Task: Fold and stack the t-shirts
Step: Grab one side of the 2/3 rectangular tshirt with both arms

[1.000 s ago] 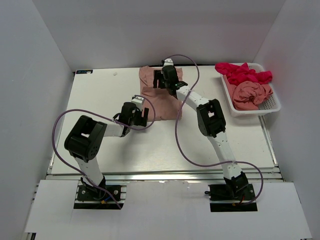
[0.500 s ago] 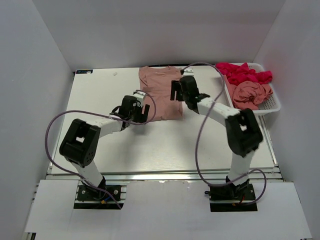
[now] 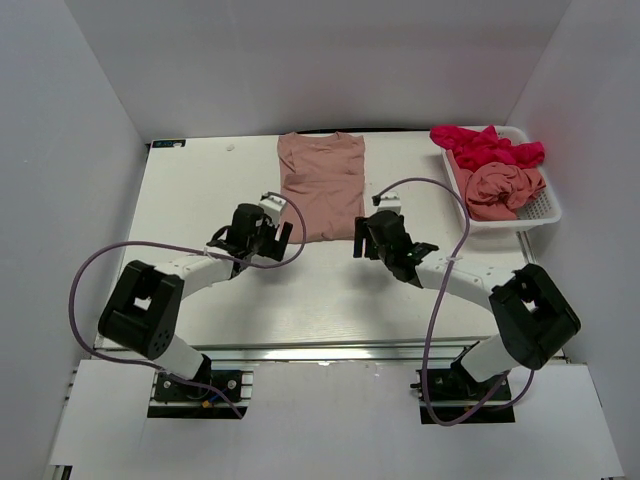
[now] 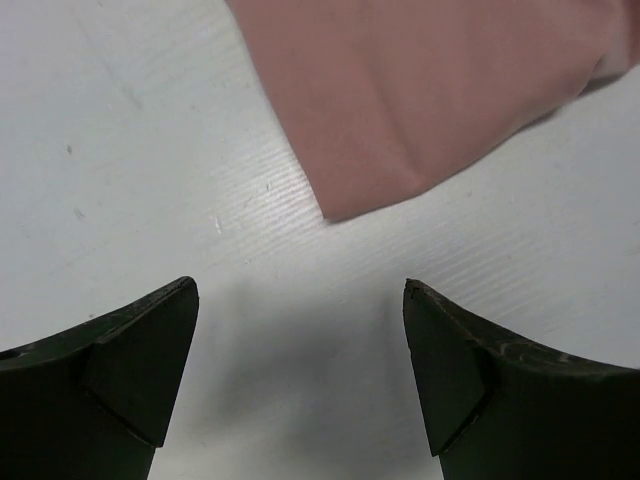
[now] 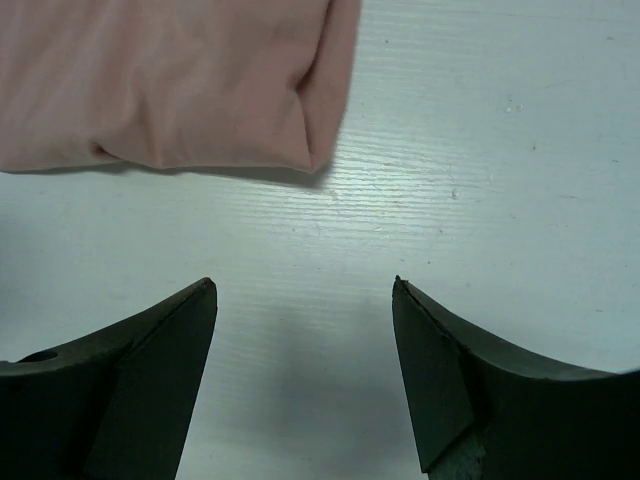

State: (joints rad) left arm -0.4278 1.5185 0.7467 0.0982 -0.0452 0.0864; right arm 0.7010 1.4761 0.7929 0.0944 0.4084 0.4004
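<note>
White tabletop point(image 3: 190, 200) lies under both grippers, and each wrist view shows bare board directly beneath the jaws. Next in size, the folded t-shirt point(image 3: 321, 187), dusty salmon-pink, lies flat as a tall rectangle with its neckline at the far end. It sits just ahead of the left gripper point(image 3: 278, 232) and the right gripper point(image 3: 362, 237), its near edge running across the space between them.

From the left gripper the shirt's near-left corner is ahead and slightly to the right of the gap between the fingers point(image 4: 130, 370), close but not touching. From the right gripper the near-right corner, with its doubled fold, is ahead and a little to the left, also clear of the fingers point(image 5: 450, 370).

Further right of the right gripper and beyond it, well apart, stands the white mesh basket point(image 3: 545, 215). A magenta-red t-shirt point(image 3: 485, 148) is bunched at its far end, spilling over the rim. A crumpled salmon-pink t-shirt point(image 3: 503, 187) fills the end nearer that gripper.

Both grippers hover low over the board with jaws spread wide and nothing between them. A purple cable point(image 3: 100, 270) loops beside each arm.
</note>
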